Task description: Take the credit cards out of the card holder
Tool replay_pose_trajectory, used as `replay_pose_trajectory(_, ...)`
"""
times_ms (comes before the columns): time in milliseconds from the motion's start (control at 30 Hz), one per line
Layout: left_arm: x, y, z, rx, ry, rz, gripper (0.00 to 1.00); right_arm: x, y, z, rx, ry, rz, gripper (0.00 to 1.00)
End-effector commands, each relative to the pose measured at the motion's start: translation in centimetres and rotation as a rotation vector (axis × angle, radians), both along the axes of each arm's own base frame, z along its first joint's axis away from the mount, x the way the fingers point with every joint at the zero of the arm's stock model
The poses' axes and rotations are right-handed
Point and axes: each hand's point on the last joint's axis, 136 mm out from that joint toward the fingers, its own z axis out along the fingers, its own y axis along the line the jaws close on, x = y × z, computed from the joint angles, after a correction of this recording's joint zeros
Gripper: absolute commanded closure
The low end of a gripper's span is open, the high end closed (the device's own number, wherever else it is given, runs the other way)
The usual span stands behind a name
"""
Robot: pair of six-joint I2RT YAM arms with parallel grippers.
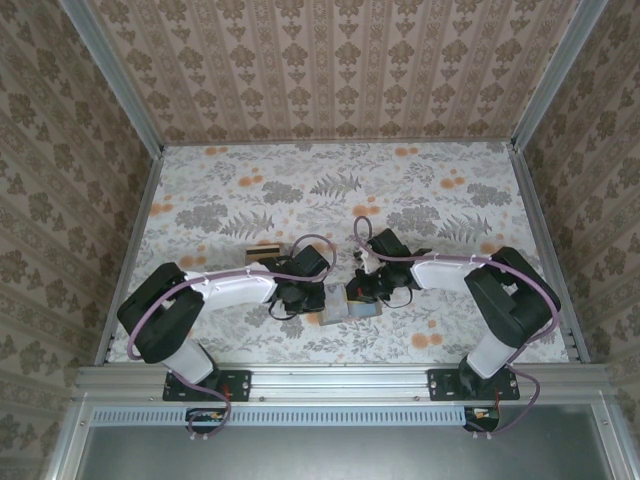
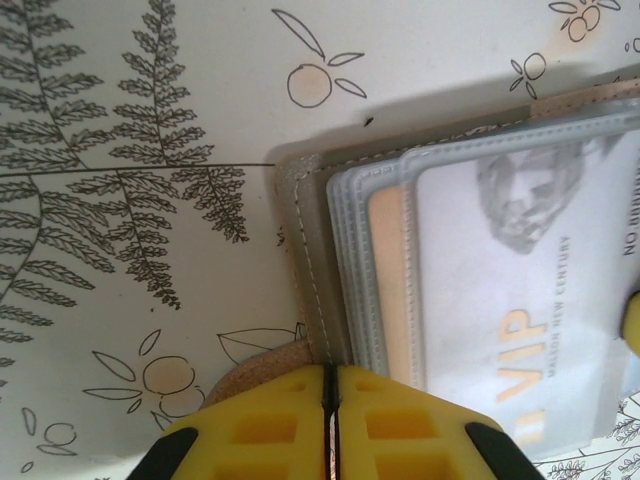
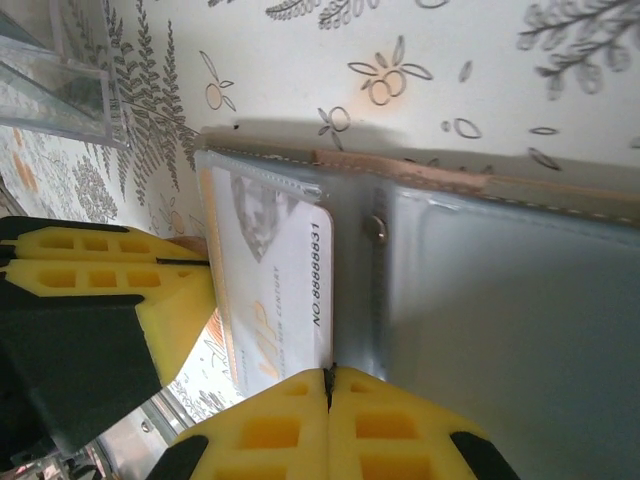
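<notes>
Left gripper point(image 2: 331, 425) is hanging low over the floral table point(image 2: 120, 330), its fingers pinching shut on the stitched edge of the open card holder point(image 2: 303, 240) just ahead. Right gripper point(image 3: 328, 425) is pressing its fingers together against the near edge of the white VIP card point(image 3: 275, 290); whether it is gripping the card, I cannot tell. Beside that, a tan-orange card point(image 2: 385, 270) is peeking out of its sleeve.

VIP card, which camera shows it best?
The left wrist view: the VIP card is big and its gold letters are readable. The right wrist view shows the VIP card slanted, number along one edge. From the top view the card holder is tiny; the card can't be made out.
</notes>
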Motion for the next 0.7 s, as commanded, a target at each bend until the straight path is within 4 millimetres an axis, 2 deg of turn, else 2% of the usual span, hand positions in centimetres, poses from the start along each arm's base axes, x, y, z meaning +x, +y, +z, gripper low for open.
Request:
replay_pose_trajectory(0, -0.88, 1.02, -1.11, 0.057, 0.021, -0.012, 0.91, -0.55, -0.85, -0.15, -0.014, -0.001, 0.002, 1.00)
replay_pose_trajectory(200, -0.95, 0.75, -1.09, 0.066, 0.017, -0.028, 0.92, -0.67, -0.91, -0.40, -0.009, 0.005, -0.001, 1.00)
replay_pose_trajectory(267, -0.95, 0.62, -1.09, 0.072, 0.016, -0.035, 0.98, -0.70, -1.04, -0.72, -0.017, 0.007, -0.004, 1.00)
replay_pose_trajectory(400, -1.13, 0.95, -1.17, 0.094, 0.016, -0.039, 1.00, -0.71, -1.36, -0.89, -0.023, 0.004, -0.010, 1.00)
replay_pose_trajectory(567, -1.20, 1.10, -1.20, 0.102, 0.014, -0.041, 1.00, -0.35, -1.33, -0.70, -0.012, -0.004, -0.014, 1.00)
replay_pose_trajectory(600, -1.22, 1.12, -1.22, 0.102, 0.015, -0.041, 1.00, -0.31, -1.20, -0.66, -0.004, -0.004, -0.012, 0.98)
replay_pose_trajectory(667, -1.28, 1.06, -1.19, 0.102, 0.015, -0.045, 1.00, -0.22, -0.78, -0.46, 0.024, -0.003, -0.010, 0.88)
